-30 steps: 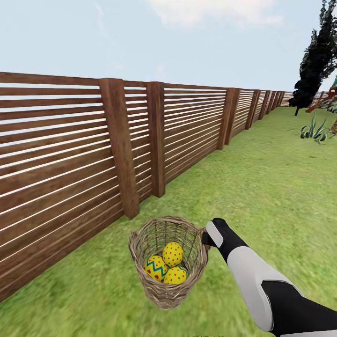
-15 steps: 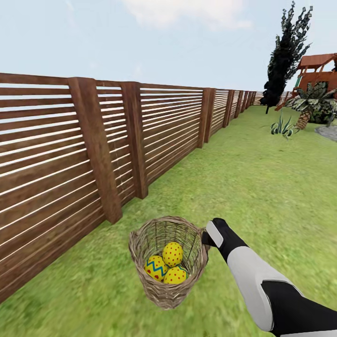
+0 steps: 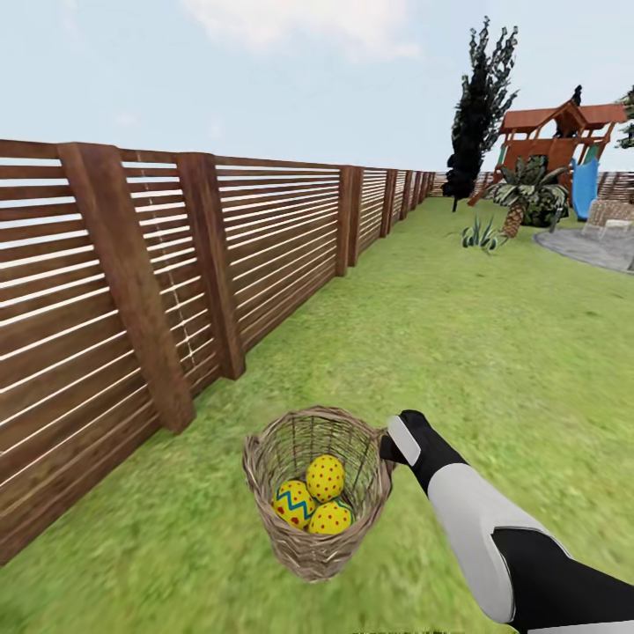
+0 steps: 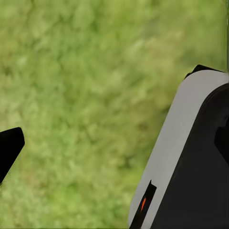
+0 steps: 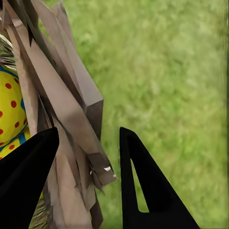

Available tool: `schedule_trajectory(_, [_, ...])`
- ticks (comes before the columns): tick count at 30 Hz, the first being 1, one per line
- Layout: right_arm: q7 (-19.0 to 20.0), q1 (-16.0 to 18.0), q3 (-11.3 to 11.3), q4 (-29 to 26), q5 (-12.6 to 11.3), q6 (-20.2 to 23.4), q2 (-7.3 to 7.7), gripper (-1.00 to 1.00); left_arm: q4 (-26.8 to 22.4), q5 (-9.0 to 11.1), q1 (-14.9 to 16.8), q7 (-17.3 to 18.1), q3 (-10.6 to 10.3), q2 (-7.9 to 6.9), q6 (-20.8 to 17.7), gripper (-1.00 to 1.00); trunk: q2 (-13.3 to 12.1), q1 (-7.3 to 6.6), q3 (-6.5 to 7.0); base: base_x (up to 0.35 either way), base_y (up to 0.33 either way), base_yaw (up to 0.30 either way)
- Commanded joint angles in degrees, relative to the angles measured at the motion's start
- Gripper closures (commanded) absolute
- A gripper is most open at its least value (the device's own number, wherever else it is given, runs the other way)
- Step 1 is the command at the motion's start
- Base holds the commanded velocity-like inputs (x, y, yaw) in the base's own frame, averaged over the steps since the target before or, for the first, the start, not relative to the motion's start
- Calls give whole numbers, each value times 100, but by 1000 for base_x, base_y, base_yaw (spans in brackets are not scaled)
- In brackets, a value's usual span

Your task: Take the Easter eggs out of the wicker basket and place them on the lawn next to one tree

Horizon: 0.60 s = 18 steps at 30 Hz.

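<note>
The wicker basket point(image 3: 313, 493) hangs just above the lawn point(image 3: 467, 352), low in the head view. My right gripper point(image 3: 387, 451) is shut on its right rim. Inside lie three yellow Easter eggs with red dots: one on top point(image 3: 325, 478), one with a blue zigzag point(image 3: 293, 504) and one in front point(image 3: 330, 519). The right wrist view shows the wicker rim point(image 5: 71, 114) clamped in my right gripper point(image 5: 88, 131), with an egg point(image 5: 12, 105) behind the weave. My left gripper point(image 4: 117, 140) is open over bare grass. The tree is in view.
A brown slatted fence point(image 3: 158, 264) runs along the left into the distance. Far ahead on the right are a dark conifer point(image 3: 480, 97), a palm point(image 3: 527, 189), a red playset point(image 3: 559, 132) with a blue slide, and a grey paved patch point(image 3: 599, 248). Open grass lies ahead.
The whole view has swung to the right: the fence slid left, and the conifer, palm and playset came further into the picture. The basket and right arm keep their place in it.
</note>
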<state>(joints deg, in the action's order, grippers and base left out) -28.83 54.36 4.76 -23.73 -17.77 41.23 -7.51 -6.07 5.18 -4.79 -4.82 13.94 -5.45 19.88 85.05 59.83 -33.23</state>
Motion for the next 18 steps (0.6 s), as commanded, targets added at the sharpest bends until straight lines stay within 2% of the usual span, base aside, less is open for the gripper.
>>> schedule_trajectory(1, [-53, 4, 30, -9, -95, -18, -6, 100, -10, 53, -4, -2, -24, 0, 7, -100, 3, 0, -4, 0, 0, -278])
schedule_trajectory(18, [-53, 4, 32, -9, -96, -18, -5, 100, -8, 53, -4, -2, -23, 0, 9, -100, 3, 0, -4, 0, 0, -279])
